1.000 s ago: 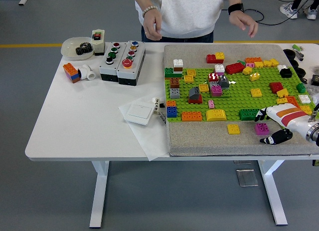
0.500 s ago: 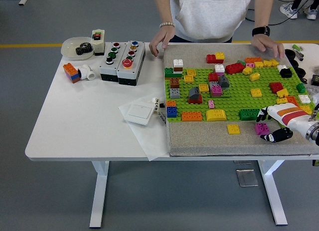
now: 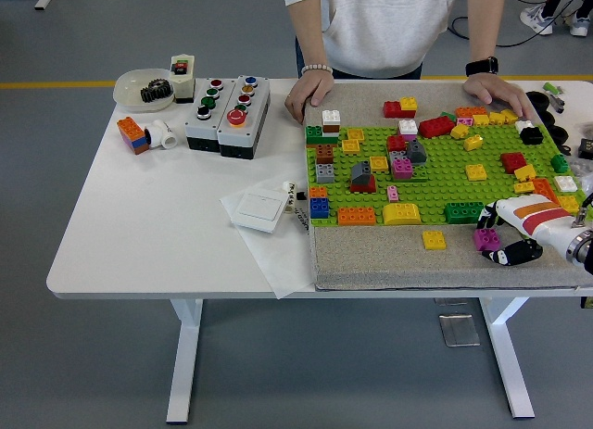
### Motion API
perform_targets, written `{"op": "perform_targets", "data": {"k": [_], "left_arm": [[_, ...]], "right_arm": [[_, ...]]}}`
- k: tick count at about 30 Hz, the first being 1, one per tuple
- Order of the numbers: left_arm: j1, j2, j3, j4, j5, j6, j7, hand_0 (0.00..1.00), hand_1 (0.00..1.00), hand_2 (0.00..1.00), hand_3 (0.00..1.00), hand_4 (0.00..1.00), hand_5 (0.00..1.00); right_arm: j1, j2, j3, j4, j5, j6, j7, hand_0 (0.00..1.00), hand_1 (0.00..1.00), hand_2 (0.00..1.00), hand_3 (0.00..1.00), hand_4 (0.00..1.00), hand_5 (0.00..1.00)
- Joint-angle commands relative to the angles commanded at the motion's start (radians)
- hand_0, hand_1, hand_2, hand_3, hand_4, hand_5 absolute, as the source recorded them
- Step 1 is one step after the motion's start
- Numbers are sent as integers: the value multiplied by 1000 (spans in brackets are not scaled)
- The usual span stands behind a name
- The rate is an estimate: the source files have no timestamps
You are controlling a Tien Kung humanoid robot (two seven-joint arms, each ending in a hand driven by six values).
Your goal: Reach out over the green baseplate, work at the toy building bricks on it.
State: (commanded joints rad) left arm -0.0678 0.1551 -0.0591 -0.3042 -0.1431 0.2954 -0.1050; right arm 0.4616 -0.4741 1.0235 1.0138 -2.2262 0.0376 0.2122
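Note:
The green baseplate (image 3: 445,170) lies on a grey mat (image 3: 371,253) and carries several bricks in many colours. A magenta brick (image 3: 487,239) and a yellow brick (image 3: 433,239) sit on the mat just in front of the plate. My right hand (image 3: 500,236) comes in low from the right edge. Its black fingers (image 3: 483,220) are above the magenta brick and its thumb (image 3: 515,253) is just below the brick in the view, spread around it without a clear grasp. A person stands at the far side, one hand (image 3: 310,95) and the other hand (image 3: 496,89) resting on the mat's far edge.
Left of the mat are two grey button boxes (image 3: 227,109), a bowl with a gear (image 3: 144,88), an orange-and-blue brick (image 3: 132,132), a white switch (image 3: 258,209) on paper, and black items (image 3: 547,109) at the far right.
The person stepped closer and lowered both hands onto the mat's far edge. My right hand slid slightly down and closer around the magenta brick, which stayed put.

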Motion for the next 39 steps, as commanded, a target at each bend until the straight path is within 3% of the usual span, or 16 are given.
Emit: {"op": "perform_targets", "data": {"k": [14, 29, 39], "left_arm": [[1, 0, -5, 1, 9, 1, 2, 861, 887, 882, 745, 737, 653], [-2, 2, 2, 0, -2, 0, -2, 861, 887, 882, 745, 737, 655], [-3, 3, 0, 0, 4, 1, -1, 862, 886, 882, 745, 737, 655]], "right_arm": [[-1, -1, -3, 2, -6, -10, 1, 509, 501, 524, 512, 731, 177], [14, -14, 2, 51, -9, -4, -8, 504, 499, 521, 510, 727, 173], [63, 8, 5, 44, -7, -7, -16, 509, 497, 520, 510, 705, 160]]}}
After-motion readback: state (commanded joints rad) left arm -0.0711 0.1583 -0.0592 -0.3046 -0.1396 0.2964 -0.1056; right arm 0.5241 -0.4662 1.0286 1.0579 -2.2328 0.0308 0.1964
